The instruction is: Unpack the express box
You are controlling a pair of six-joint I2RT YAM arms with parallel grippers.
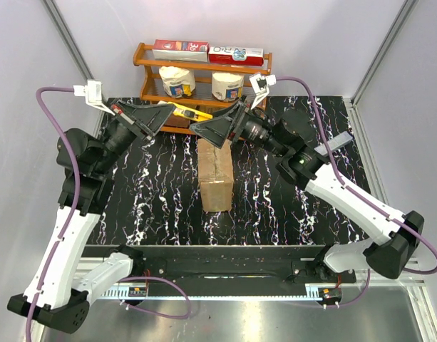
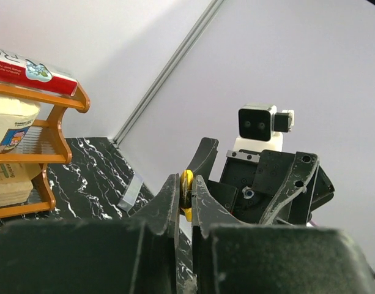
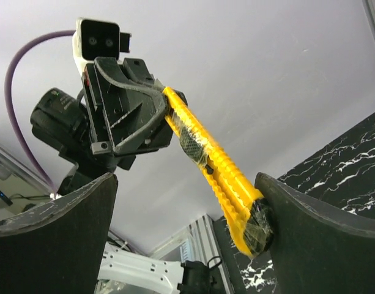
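1. Left gripper (image 1: pixel 165 112): it is raised above the far left part of the black, white-veined worktop (image 1: pixel 154 189). The jaws are pressed together on a yellow utility knife (image 1: pixel 189 112). The left wrist view confirms the pinch, with the yellow body (image 2: pixel 186 184) sandwiched between the two fingers.
2. Utility knife: the body projects from the left gripper toward the right gripper. In the right wrist view the knife (image 3: pixel 211 162) has a ribbed yellow casing and a dark section wrapped in clear film. No brand can be read on it.
3. Shelf (image 1: pixel 148 70): an orange wooden rack stands at the far edge of the worktop.
   - Top tier, left: a red carton (image 1: pixel 179 50) with white print too small to read.
   - Top tier, right: a red-and-white carton (image 1: pixel 236 55) with illegible lettering.
   - Lower tier: two white tubs (image 1: pixel 177 80) (image 1: pixel 227 85) with blue labels whose text cannot be read.
4. Express box (image 1: pixel 217 182): the brown carton stands at the centre of the worktop, between the two arms and in front of the shelf. A tape seam runs along its top. No lettering on it is legible from above.
5. Right gripper (image 1: pixel 200 128): it hovers over the far end of the express box. The jaws are spread wide and pinch nothing. The free end of the knife appears to touch the inner face of one finger (image 3: pixel 309 245).
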